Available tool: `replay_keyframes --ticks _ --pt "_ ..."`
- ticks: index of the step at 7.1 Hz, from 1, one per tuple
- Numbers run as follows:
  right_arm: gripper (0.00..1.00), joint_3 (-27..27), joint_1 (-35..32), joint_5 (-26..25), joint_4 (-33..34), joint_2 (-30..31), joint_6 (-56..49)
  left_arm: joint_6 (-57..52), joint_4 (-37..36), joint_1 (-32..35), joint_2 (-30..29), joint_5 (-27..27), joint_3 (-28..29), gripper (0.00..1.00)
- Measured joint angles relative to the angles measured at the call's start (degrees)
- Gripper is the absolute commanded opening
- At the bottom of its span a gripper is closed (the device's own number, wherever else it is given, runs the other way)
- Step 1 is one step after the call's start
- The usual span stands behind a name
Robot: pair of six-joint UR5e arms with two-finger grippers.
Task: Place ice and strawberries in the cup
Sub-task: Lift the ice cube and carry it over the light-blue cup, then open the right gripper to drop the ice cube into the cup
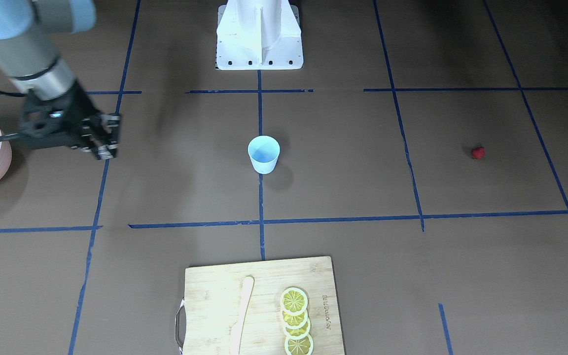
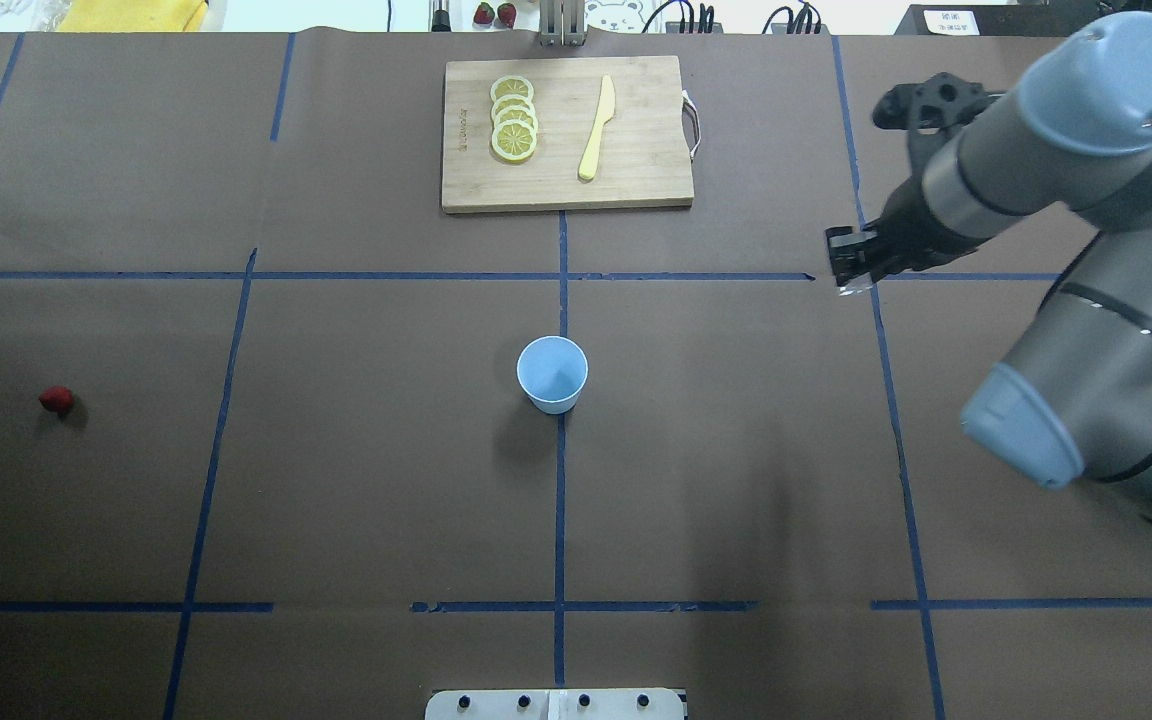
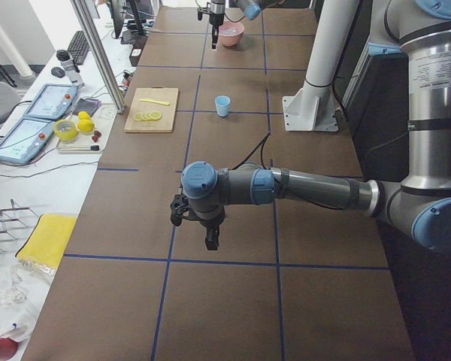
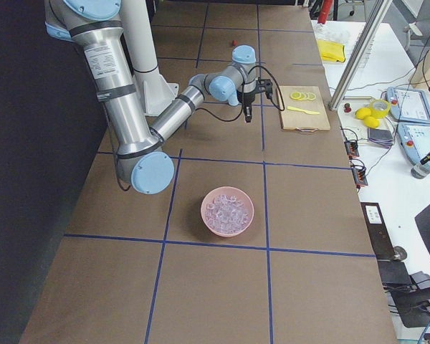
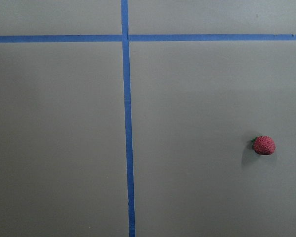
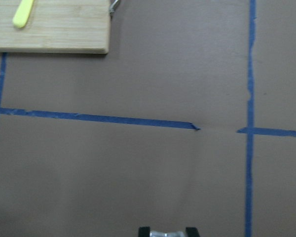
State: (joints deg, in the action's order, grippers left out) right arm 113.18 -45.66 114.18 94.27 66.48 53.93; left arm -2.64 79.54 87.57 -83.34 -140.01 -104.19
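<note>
The pale blue cup stands upright at the table's middle, also in the front view. One red strawberry lies far to the table's left, and shows in the left wrist view. Ice cubes fill a pink bowl on the right side. My right gripper hangs above the table between bowl and cup, shut on a small clear ice cube. My left gripper points down above the table near the strawberry; I cannot tell whether it is open.
A wooden cutting board with several lemon slices and a yellow knife lies at the far edge beyond the cup. The robot's white base stands at the near edge. Blue tape lines grid the brown table.
</note>
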Motion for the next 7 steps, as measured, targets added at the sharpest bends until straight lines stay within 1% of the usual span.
replay_keyframes --ticks 1,2,4,5,7 --pt "0.02 -0.5 4.37 -3.59 3.39 -4.85 4.43 0.0 0.0 -0.02 -0.03 0.0 0.0 1.0" --pt "0.02 -1.59 8.04 -6.38 4.86 -8.93 8.8 0.01 0.0 -0.03 -0.06 0.0 0.0 1.0" --pt "0.03 -7.0 13.95 -11.64 5.45 -16.88 16.16 0.03 0.0 -0.03 -0.06 0.0 -0.06 1.0" --pt "0.04 -9.82 16.03 -13.54 5.46 -19.83 18.39 0.06 0.0 -0.03 -0.06 0.0 -0.13 1.0" --pt "0.04 -13.91 18.39 -15.73 5.15 -23.19 20.13 0.11 0.0 -0.04 -0.07 0.0 -0.37 1.0"
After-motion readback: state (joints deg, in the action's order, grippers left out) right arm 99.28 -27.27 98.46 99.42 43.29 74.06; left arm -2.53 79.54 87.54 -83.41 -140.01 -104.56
